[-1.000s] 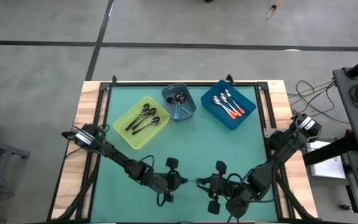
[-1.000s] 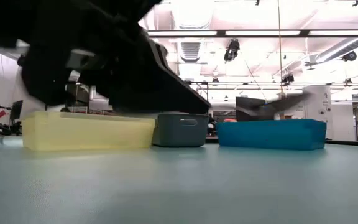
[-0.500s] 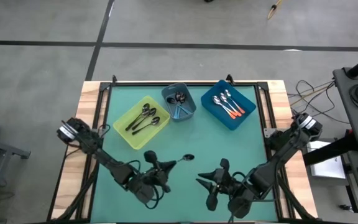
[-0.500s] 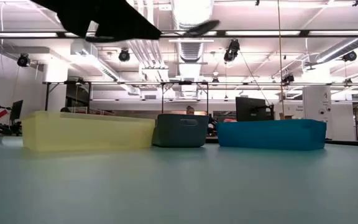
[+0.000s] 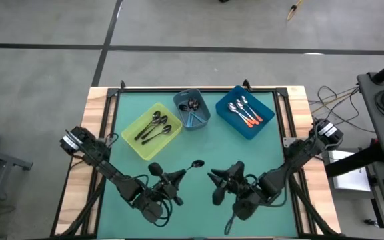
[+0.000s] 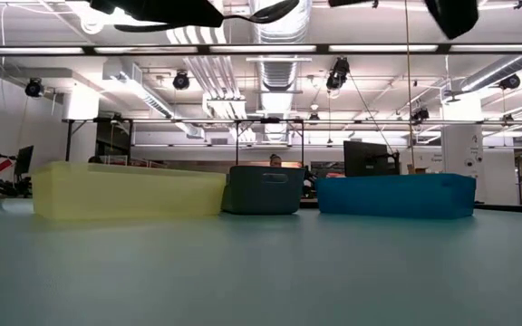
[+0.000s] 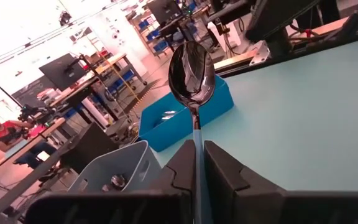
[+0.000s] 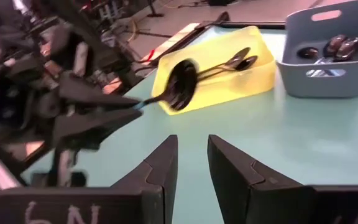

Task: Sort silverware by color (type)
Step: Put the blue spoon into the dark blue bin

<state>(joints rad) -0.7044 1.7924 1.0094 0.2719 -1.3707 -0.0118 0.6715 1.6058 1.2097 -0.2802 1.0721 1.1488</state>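
Note:
My left gripper [image 5: 179,176] hovers above the mat's near middle, shut on a spoon [image 7: 192,78] with a shiny bowl and a light blue handle. The spoon's bowl [image 5: 197,164] points toward the far right. My right gripper [image 5: 215,187] hangs just to the right of it, open, with nothing between its fingers [image 8: 160,168]. In the low view both grippers show only at the top edge. More spoons lie in the yellow bin [image 5: 151,130], the grey-blue bin [image 5: 192,109] and the blue bin [image 5: 245,111]. My left gripper pinches the spoon's light blue handle [image 7: 196,138] between its two fingers, which lie along the handle and point about level toward the far right. The bowl sticks out beyond the fingertips. The spoon is lifted clear of the mat.
The three bins stand in a row along the far half of the green mat [image 5: 199,143], yellow at the left, grey-blue in the middle, blue at the right. Wooden borders [image 5: 92,133] frame the mat on both sides. A person sits beyond the table [image 7: 2,127].
My left gripper has drawn away from my right one, going up and toward the table's left and far side, and has tipped up from slanting down to about level, carrying the spoon clear of the mat. My right gripper has rolled and shifted a little toward the far edge.

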